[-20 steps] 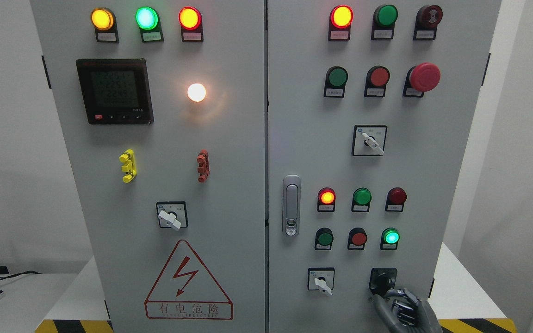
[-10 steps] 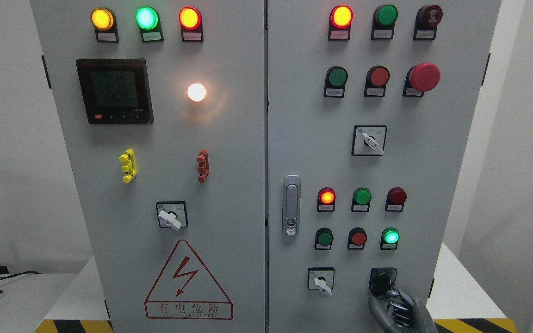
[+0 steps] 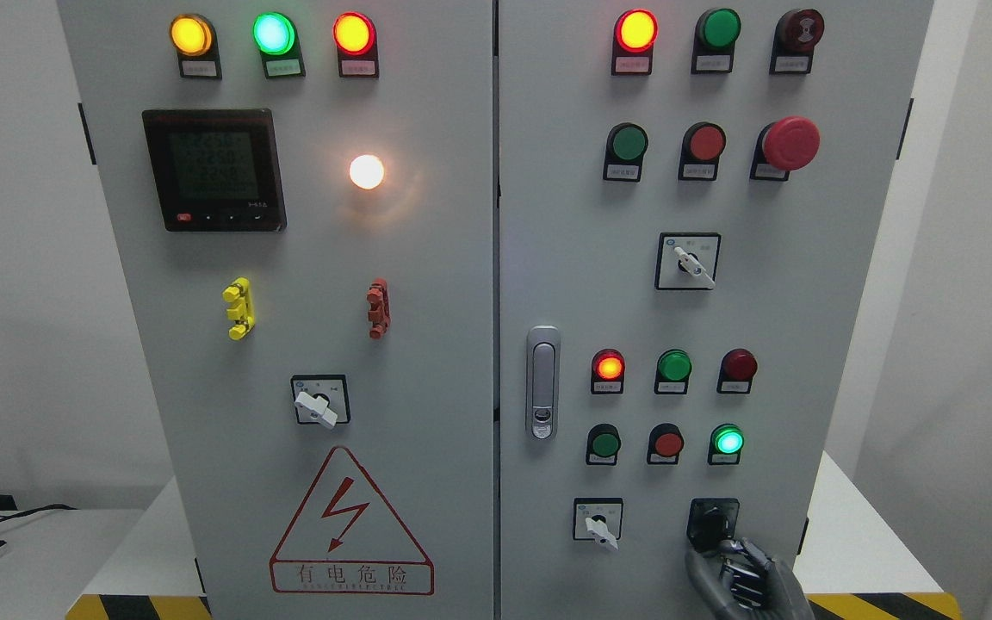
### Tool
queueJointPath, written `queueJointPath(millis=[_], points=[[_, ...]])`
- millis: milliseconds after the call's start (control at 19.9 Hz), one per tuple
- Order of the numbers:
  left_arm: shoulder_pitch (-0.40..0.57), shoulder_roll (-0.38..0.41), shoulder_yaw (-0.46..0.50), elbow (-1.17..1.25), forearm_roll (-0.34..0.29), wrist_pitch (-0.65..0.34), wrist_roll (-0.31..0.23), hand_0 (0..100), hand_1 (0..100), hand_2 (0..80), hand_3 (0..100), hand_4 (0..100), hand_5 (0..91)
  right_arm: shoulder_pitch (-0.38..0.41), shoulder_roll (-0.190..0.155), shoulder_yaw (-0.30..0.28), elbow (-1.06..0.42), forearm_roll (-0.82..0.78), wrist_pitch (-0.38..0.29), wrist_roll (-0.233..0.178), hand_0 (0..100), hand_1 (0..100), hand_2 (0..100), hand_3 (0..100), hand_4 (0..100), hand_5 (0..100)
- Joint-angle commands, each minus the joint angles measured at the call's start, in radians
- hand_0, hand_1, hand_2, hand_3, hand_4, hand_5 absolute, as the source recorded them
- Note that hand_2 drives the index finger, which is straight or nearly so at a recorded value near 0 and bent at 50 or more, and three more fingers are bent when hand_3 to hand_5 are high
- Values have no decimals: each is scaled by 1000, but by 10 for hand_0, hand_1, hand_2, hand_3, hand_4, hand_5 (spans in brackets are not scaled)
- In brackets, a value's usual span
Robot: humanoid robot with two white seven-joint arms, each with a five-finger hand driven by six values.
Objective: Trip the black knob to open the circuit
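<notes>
The black knob (image 3: 709, 522) sits on a black square plate at the lower right of the grey cabinet's right door (image 3: 565, 258). My right hand (image 3: 741, 575) rises from the bottom edge just below and to the right of it. Its grey fingers (image 3: 727, 551) are curled, and their tips reach the plate's lower edge. The thumb (image 3: 697, 567) points up on the left. The knob shows whole above the hand, with no finger wrapped around it. My left arm is out of the picture.
A white selector switch (image 3: 598, 522) sits left of the black knob. Above are a lit green lamp (image 3: 727, 441), red and green buttons (image 3: 666, 443) and a door latch (image 3: 542, 381). The cabinet stands on a white table (image 3: 858, 542) with a yellow-black striped edge (image 3: 875, 604).
My right hand has sunk slightly and shifted a little left below the knob. The knob looks unchanged, and the lamps are the same.
</notes>
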Motion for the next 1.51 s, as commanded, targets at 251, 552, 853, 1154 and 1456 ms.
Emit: queueJointPath(millis=[251, 552, 853, 1154, 1456], points=[[0, 0, 0, 0, -31, -1, -1, 120, 389, 0, 0, 0, 0, 10, -4, -22, 2, 2, -2, 3, 346, 726, 509, 1000, 1000, 928], [0, 0, 0, 0, -31, -1, -1, 120, 389, 0, 0, 0, 0, 24, -12, -57, 5, 2, -4, 11, 346, 726, 508, 1000, 1000, 927], [0, -1, 0, 0, -31, -1, -1, 120, 389, 0, 0, 0, 0, 46, -25, -68, 3, 1, -11, 15, 347, 727, 508, 1000, 1000, 926], [0, 0, 0, 0, -31, -1, -1, 120, 389, 0, 0, 0, 0, 82, -24, -112, -23, 1, -13, 14, 362, 710, 509, 1000, 971, 903], [0, -1, 0, 0, -31, -1, -1, 120, 389, 0, 0, 0, 0, 161, -25, -174, -104, -13, -19, 17, 418, 594, 506, 875, 778, 828]])
